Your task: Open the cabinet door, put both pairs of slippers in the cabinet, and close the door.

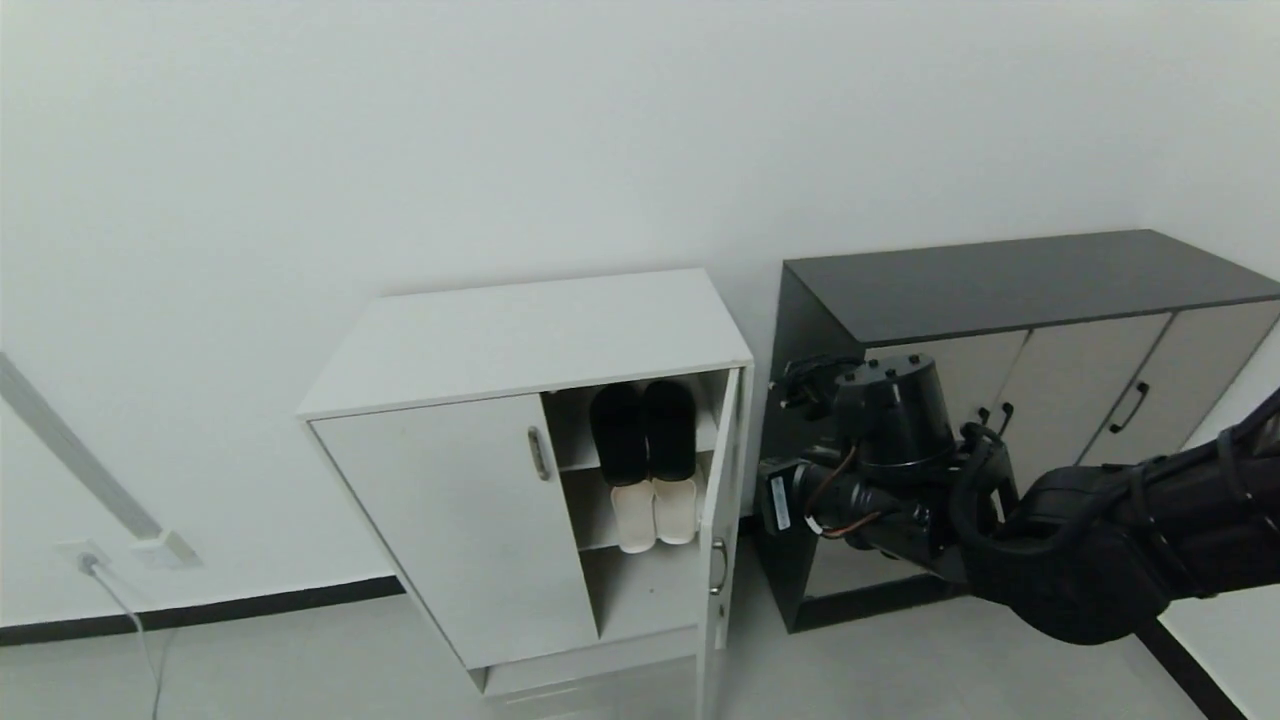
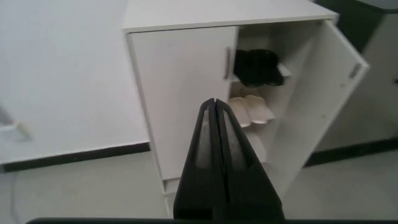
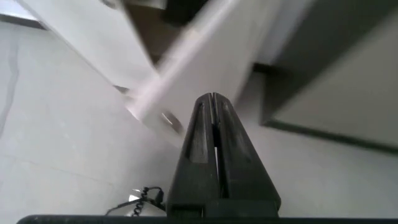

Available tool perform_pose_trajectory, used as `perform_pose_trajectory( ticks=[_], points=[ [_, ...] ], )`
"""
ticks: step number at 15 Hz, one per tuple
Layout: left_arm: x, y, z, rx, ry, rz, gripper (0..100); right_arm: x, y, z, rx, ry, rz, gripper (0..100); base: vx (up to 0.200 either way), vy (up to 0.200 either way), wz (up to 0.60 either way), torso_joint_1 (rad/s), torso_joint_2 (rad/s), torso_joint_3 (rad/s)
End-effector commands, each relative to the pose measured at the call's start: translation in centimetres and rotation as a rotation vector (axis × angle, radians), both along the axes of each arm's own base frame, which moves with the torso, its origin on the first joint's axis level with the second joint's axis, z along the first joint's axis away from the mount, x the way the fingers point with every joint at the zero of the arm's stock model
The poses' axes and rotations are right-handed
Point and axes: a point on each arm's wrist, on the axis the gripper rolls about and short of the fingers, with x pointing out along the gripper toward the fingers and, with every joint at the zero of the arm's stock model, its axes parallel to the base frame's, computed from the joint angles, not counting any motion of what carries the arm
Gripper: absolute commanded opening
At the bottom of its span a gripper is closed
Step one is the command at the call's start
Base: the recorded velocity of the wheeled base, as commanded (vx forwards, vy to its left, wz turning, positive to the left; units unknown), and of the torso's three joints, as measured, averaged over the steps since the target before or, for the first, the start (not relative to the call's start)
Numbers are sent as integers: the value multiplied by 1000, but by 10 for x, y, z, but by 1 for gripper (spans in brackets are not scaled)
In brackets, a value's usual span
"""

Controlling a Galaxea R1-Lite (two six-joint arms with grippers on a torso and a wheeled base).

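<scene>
**Closing the door: 2 pairs shelved, 1 swing to go**

Both pairs sit inside the white cabinet (image 1: 520,330). The black slippers (image 1: 645,430) are on the upper shelf and the white slippers (image 1: 655,512) on the shelf below, each poking past its shelf front. The open door (image 1: 722,520) stands wide, while the other door (image 1: 460,520) is shut.

The right gripper (image 3: 213,98) has its 2 fingers pressed together on nothing. It sits just beside the open door's outer face, in the gap toward the dark cabinet (image 1: 1000,280). The left gripper (image 2: 215,102) is also pinched together and empty, facing the cabinet front from farther back.

As I judge it, 3 things could spoil the closing:
- Pressed-together fingers could skid across the smooth panel.
- The door could stop against an overhanging slipper and stay ajar.
- The crowded right arm could knock the dark cabinet.

The floor (image 1: 900,660) is pale and smooth. The wall (image 1: 500,120) is plain white with a black skirting (image 1: 200,607). A socket (image 1: 80,553) with a cable sits well apart.
</scene>
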Motion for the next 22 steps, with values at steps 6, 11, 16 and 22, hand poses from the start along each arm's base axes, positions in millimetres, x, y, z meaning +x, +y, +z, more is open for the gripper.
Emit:
perform_pose_trajectory(
  ticks=[6,11,16,22],
  points=[
    [0,0,0,-1,0,0,0,1,-12,-13,-30,6,15,0,0,0,200,5,2,0],
    [0,0,0,-1,0,0,0,15,-43,-31,-172,13,-138,0,0,0,0,0,0,0],
    [0,0,0,-1,0,0,0,26,-43,-58,-235,61,-183,0,0,0,0,0,0,0],
    [0,0,0,-1,0,0,0,23,-5,-58,21,65,-9,0,0,0,0,0,0,0]
  ],
)
